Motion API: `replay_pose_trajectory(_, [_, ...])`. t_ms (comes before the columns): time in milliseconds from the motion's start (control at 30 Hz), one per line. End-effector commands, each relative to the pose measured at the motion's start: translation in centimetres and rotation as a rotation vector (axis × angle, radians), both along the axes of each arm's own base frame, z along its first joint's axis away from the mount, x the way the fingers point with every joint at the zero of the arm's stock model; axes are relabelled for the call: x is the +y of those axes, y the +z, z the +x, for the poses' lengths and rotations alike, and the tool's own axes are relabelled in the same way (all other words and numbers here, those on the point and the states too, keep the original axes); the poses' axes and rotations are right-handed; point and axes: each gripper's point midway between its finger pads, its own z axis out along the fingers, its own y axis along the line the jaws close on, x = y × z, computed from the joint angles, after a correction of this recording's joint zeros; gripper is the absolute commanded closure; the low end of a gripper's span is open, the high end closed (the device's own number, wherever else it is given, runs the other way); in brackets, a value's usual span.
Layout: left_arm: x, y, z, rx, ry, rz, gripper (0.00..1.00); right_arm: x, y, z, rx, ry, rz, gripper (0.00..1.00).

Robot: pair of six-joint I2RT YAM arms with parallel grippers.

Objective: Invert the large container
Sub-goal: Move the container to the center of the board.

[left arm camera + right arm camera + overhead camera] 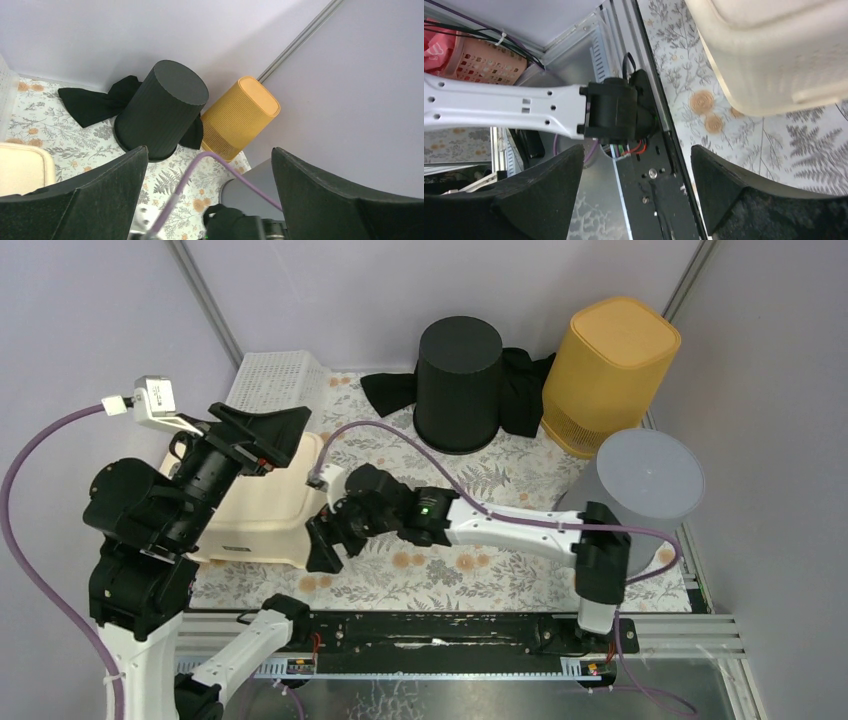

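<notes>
- The cream tub (258, 502) sits on the floral mat (470, 575) at its left side. Its smooth, closed side faces up and its wider lip is down against the mat.
- The left gripper (209, 152) hangs above the tub's far edge. It is spread wide, with nothing between its fingers and no contact with the tub that I can see.
- The right gripper (634, 150) is low at the tub's near right corner. Its jaws stand apart and grasp nothing, and the tub's rounded corner lies just outside one finger rather than between the two.
- From overhead I cannot tell whether that finger touches the tub's wall.
- Behind the tub, against the back wall, is a white basket (275, 380).
- To the tub's far right stands a black bin (458, 385), bottom up, with a black cloth (525, 390) spread behind it.
- Further right of the tub is a yellow bin (610, 370), also bottom up.
- A grey bin (648, 480) stands well apart from the tub at the mat's right edge, just in front of the yellow one.
</notes>
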Motion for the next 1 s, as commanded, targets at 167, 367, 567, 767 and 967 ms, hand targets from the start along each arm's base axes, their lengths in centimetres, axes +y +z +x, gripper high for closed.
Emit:
replay_pose_trajectory(167, [0.2,-0.4,-0.3,0.052,0.004,0.020,0.00,7.0,1.3,-1.1,-0.031,0.095,0.147,0.16])
replay_pose_trajectory(367, [0.3,0.0,-0.5,0.039,0.005,0.021,0.00,9.5,-1.8,-1.0,-0.081,0.127,0.140,0.14])
replay_pose_trajectory(567, [0.1,-0.5,-0.1,0.051,0.001,0.028,0.00,11.4,-4.6,2.4,-0.216,0.024,0.139,0.13])
replay_pose_trajectory(767, [-0.3,-1.7,0.5,0.072,-0.008,0.035,0.00,9.9,-6.8,10.2,-0.329,-0.326,0.036,0.11])
replay_pose_trajectory(967, [-0.6,-3.3,1.2,0.107,-0.016,0.045,0.00,4.4,-8.3,22.6,-0.177,-0.619,-0.019,0.09])
